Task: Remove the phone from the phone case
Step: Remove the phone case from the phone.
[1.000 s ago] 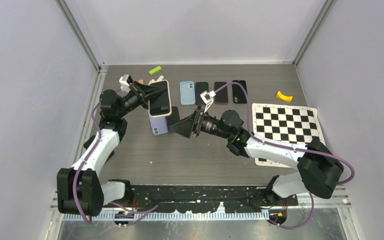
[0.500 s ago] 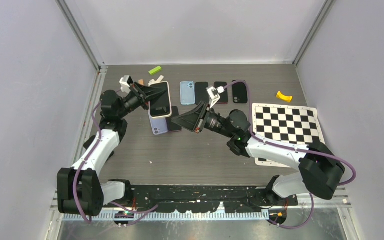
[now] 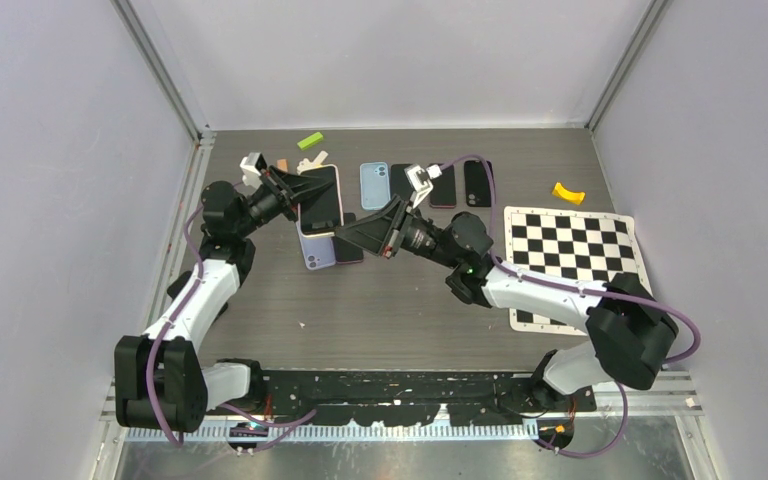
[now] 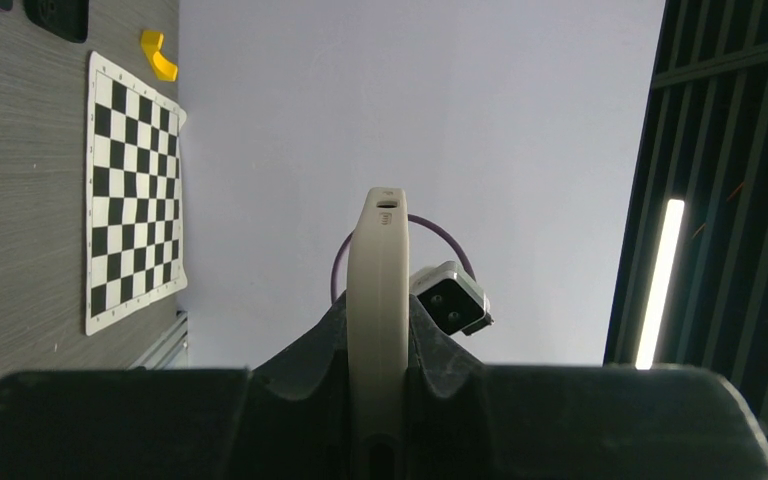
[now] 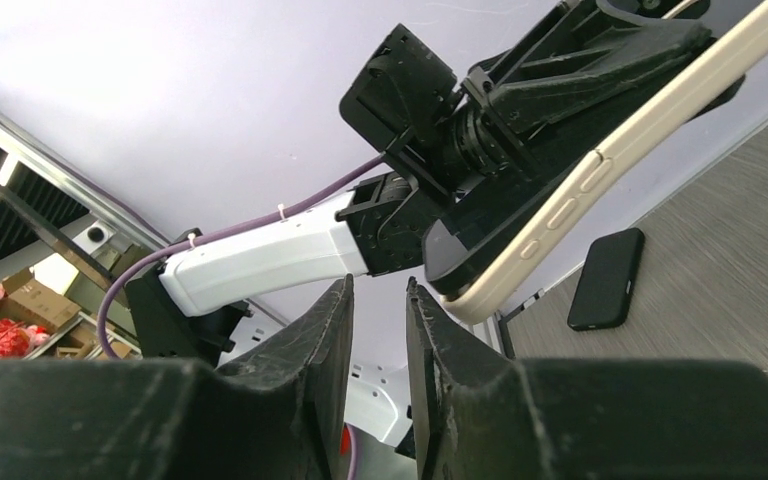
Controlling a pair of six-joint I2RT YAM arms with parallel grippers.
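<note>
The phone sits in a cream phone case (image 3: pixel 320 198) and is held up off the table, tilted, with its dark screen facing up. My left gripper (image 3: pixel 297 194) is shut on its left edge. In the left wrist view the case's cream rim (image 4: pixel 378 290) stands edge-on between the fingers of that gripper (image 4: pixel 378 345). My right gripper (image 3: pixel 346 238) hovers just below the phone's lower right corner. In the right wrist view its gripper (image 5: pixel 378 300) has its jaws a narrow gap apart with nothing between them, and the case's corner (image 5: pixel 520 265) lies just right of the right fingertip.
A lavender phone (image 3: pixel 316 252) and a dark one (image 3: pixel 348 250) lie on the table under the held phone. At the back is a row with a light blue case (image 3: pixel 375 185) and black phones (image 3: pixel 478 183). A green block (image 3: pixel 310 140), a yellow piece (image 3: pixel 567 193) and a checkerboard (image 3: pixel 572 250) are also there.
My right gripper has moved up to the held phone's lower corner, and its jaws have narrowed from wide apart. The left gripper and phone have stayed put.
</note>
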